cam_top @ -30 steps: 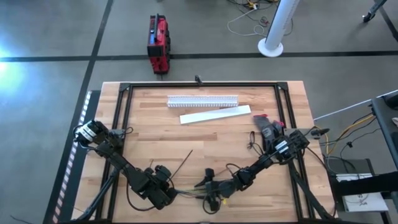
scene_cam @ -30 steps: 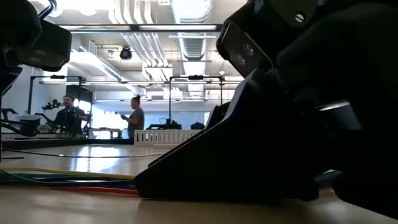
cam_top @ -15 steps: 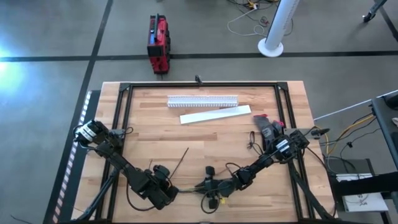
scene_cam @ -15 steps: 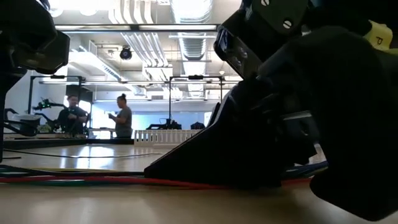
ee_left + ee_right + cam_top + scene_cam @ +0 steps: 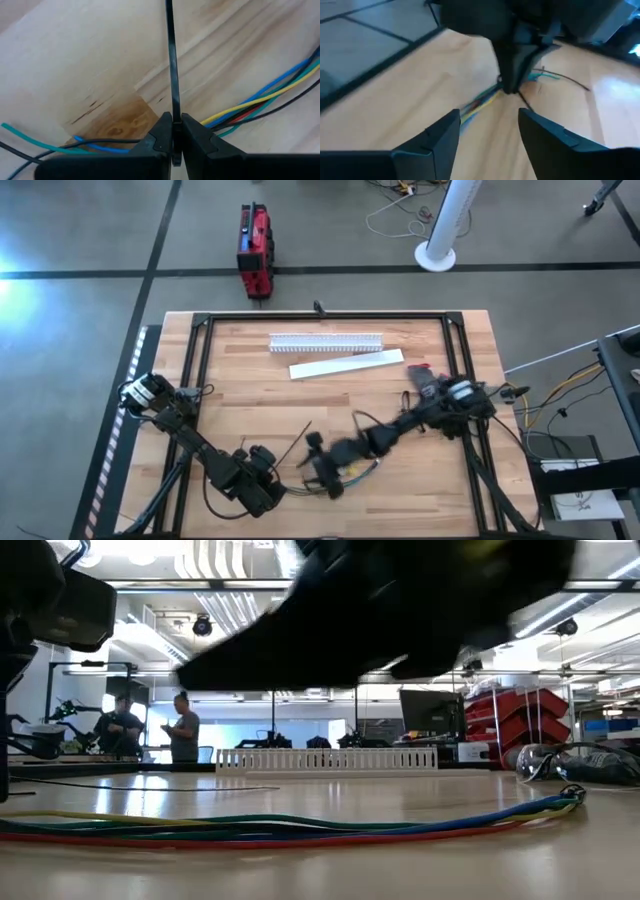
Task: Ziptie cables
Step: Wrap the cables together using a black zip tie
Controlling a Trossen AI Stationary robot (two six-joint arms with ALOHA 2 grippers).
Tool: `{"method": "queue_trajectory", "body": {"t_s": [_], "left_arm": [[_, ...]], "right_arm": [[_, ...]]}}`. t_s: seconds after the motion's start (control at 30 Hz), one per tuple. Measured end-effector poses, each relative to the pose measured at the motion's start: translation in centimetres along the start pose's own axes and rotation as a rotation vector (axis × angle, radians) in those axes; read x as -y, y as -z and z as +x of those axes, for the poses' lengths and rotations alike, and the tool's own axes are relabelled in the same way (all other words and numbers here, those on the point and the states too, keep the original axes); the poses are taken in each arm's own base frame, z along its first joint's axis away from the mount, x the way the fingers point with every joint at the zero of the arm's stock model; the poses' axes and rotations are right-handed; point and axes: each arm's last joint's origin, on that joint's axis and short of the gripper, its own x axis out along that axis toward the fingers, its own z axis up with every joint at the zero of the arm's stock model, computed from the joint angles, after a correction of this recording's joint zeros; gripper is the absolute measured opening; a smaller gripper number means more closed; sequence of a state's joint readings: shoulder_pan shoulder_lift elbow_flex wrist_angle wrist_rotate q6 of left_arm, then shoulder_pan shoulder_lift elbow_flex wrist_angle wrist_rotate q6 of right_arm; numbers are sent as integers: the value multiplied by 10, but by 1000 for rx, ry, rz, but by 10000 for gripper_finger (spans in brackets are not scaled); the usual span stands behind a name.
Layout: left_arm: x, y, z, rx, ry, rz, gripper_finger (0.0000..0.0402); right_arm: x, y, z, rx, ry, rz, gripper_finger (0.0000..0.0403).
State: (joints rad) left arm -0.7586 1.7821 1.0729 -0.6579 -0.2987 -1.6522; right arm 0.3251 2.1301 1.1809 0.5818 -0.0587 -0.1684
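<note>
A bundle of coloured cables lies flat on the wooden table near its front edge, also seen in the high view as cables. My left gripper is down at the front left, shut on a black zip tie whose free end points toward the far right as zip tie. My right gripper is open and blurred, hanging over the cables beside the left gripper as right gripper. Nothing is between its fingers. My left gripper pinches one end of the zip tie between its two fingertips. The tie runs straight on from the fingers, in line with them, over the table, and its free end sticks out toward the far right.
A white slotted cable duct and a white strip lie at the table's far side. A clear bag of parts sits at the right. A black frame borders the table. People stand in the room behind.
My right gripper has risen off the table and swung toward the table's left edge, nearer the left gripper. In the low view it no longer blocks the cables, which now lie in plain sight along the table.
</note>
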Motion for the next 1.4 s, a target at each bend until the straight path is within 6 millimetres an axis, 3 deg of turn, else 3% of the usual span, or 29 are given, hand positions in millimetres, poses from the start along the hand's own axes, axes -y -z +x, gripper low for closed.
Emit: {"method": "queue_trajectory", "body": {"t_s": [0.17,0.3,0.53,0.93,1.17,1.4], "left_arm": [[1,-1,0,34,16,17,9],[2,-1,-1,49,18,75,9],[1,-2,0,58,8,103,9],[1,-2,0,39,12,101,9],[0,-1,0,25,4,119,9],[1,3,-1,23,12,103,9]], "right_arm": [[42,12,34,-43,-144,22,174],[63,6,52,-87,-196,27,162],[78,15,71,-141,-238,40,136],[85,14,71,-165,-229,96,73],[93,13,65,-204,-229,114,7],[107,10,45,-326,-238,89,1]]}}
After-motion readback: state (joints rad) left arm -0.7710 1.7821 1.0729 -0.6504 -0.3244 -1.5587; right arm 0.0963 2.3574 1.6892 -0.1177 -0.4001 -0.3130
